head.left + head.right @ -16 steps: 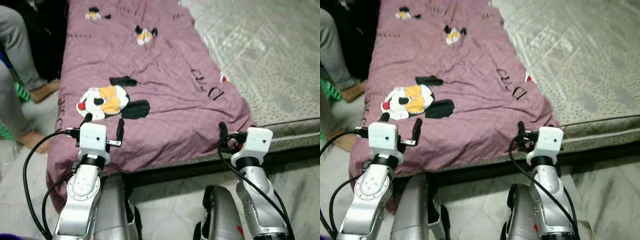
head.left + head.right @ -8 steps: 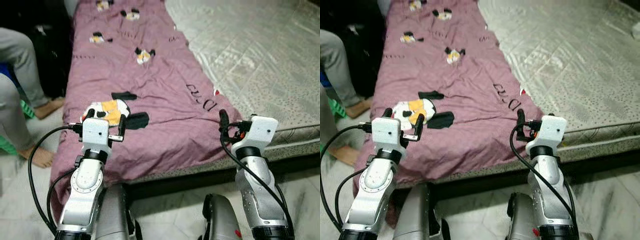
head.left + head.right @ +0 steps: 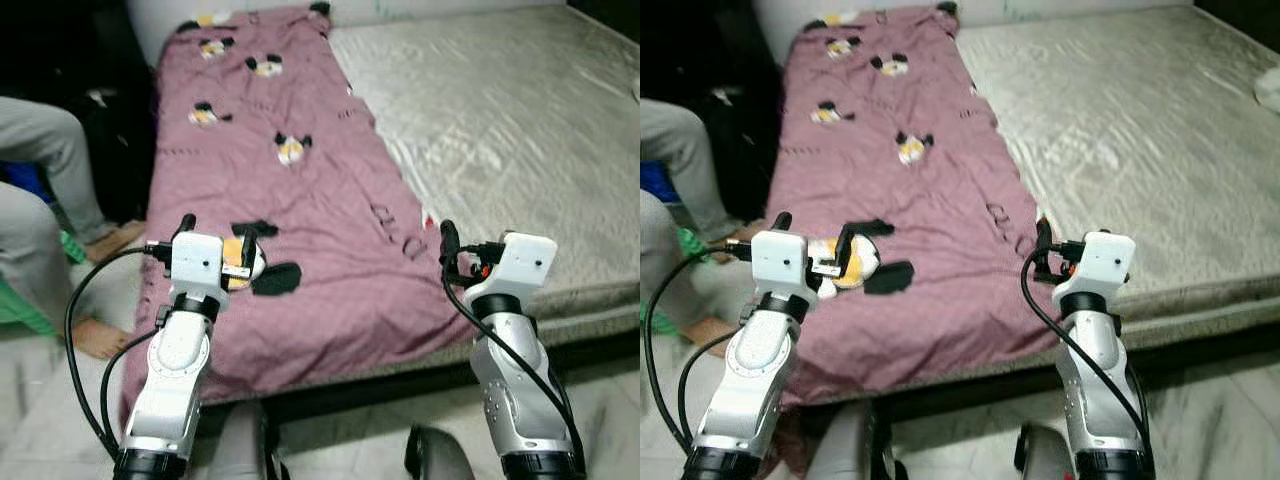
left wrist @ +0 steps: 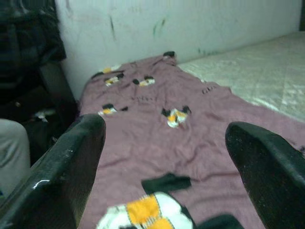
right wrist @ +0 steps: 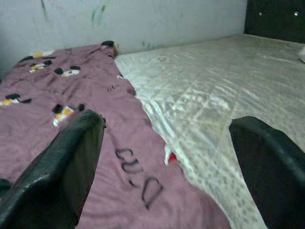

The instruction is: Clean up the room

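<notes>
Over the near end of the bed, I am holding both pincers raised with nothing in them. My left pincer (image 3: 213, 238) is hovering above the near-left part of the purple blanket (image 3: 300, 210), fingers spread wide, just over the big cartoon print (image 3: 855, 262). My right pincer (image 3: 1042, 250) is hanging by the blanket's near-right edge, where the cloth is meeting the bare mattress (image 3: 500, 130); the right wrist view is showing its two fingers (image 5: 62, 167) set well apart, so it too is standing open.

Going outward, the blanket is lying lengthwise along the left half of the bed, wrinkled, running from the near edge to the far wall (image 4: 190, 24), with its near end drooping over the side toward the floor (image 3: 50, 420). The mattress is stretching off bare to the right. On the far left a person's legs (image 3: 45, 160) are resting beside the bed, one bare foot (image 3: 95, 338) close to the blanket's hanging corner.

I am judging the blanket to be my job here, probably gripping its near edge to straighten or fold it. What is worrying me: pinching only a thin fold could let the cloth slide out, grabbing at uneven heights could drag it crooked, and swinging my left arm outward could bring it toward that foot.
</notes>
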{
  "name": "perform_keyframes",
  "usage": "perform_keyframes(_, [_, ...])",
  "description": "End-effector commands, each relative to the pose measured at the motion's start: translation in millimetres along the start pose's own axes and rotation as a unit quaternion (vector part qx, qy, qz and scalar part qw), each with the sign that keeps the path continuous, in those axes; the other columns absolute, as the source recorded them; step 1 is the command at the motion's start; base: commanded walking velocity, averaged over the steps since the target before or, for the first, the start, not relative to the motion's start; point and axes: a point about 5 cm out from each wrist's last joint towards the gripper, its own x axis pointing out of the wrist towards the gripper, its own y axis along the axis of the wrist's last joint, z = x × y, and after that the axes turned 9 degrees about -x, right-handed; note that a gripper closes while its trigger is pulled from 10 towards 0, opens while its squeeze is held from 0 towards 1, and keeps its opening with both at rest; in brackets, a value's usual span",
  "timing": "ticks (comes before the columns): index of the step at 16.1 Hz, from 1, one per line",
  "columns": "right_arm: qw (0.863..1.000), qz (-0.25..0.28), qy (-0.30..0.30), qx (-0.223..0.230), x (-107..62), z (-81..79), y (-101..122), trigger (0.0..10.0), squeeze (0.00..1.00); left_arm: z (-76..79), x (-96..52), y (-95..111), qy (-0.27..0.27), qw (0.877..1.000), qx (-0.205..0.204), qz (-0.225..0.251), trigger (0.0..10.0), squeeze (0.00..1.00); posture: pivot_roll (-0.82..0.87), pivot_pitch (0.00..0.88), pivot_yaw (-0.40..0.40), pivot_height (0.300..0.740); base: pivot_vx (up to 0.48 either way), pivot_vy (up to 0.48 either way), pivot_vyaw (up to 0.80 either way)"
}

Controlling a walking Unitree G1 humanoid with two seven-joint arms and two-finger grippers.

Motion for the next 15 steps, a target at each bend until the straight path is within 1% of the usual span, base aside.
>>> perform_keyframes(1, [1.000,-0.003,-0.003,-0.001,0.5,0.6,-0.9,10.0,0.00,-0.6,-0.9,-1.1,-0.005,1.000,-0.003,0.000,10.0,0.00,0.01,0.055,0.075,0.693,0.000,0.000,0.00])
perform_keyframes(3, [1.000,-0.004,-0.004,-0.003,-0.2,1.9,-1.5,10.0,0.00,1.7,-1.1,-1.5,-0.009,1.000,-0.002,0.000,10.0,0.00,0.01,0.056,0.076,0.707,0.000,0.000,0.00])
perform_keyframes(6, [1.000,-0.010,-0.005,-0.007,-2.1,4.4,-5.2,10.0,0.00,2.2,-0.4,-2.7,-0.010,1.000,-0.002,-0.001,10.0,0.00,0.00,0.060,0.076,0.740,0.000,0.000,0.00])
perform_keyframes(8, [1.000,-0.015,-0.005,-0.009,-3.3,5.1,-7.6,10.0,0.00,2.9,-0.4,-2.6,-0.011,1.000,-0.004,-0.001,10.0,0.00,0.00,0.063,0.073,0.740,0.000,0.000,0.00])
perform_keyframes(9, [1.000,-0.018,-0.005,-0.010,-3.9,5.1,-9.0,10.0,0.00,1.8,-0.4,-2.8,-0.004,1.000,-0.014,-0.001,10.0,0.00,0.00,0.066,0.072,0.740,0.000,0.000,0.00])
perform_keyframes(11, [1.000,-0.019,-0.004,-0.011,-4.6,5.1,-9.7,10.0,0.00,-0.3,-0.5,-3.9,0.003,1.000,-0.020,-0.005,10.0,0.00,0.00,0.067,0.070,0.740,0.000,0.000,0.00])
perform_keyframes(13, [1.000,-0.025,0.002,-0.010,-8.2,2.1,-11.9,10.0,0.00,-3.9,-4.2,-5.9,0.012,1.000,-0.025,-0.010,10.0,0.00,0.00,0.076,0.065,0.740,0.000,0.000,0.00])
perform_keyframes(15, [0.999,-0.035,0.006,-0.006,-9.5,-0.4,-14.5,10.0,0.00,-2.2,-6.9,-7.8,0.010,0.999,-0.030,-0.015,10.0,0.00,0.00,0.084,0.062,0.740,0.000,0.000,0.00])
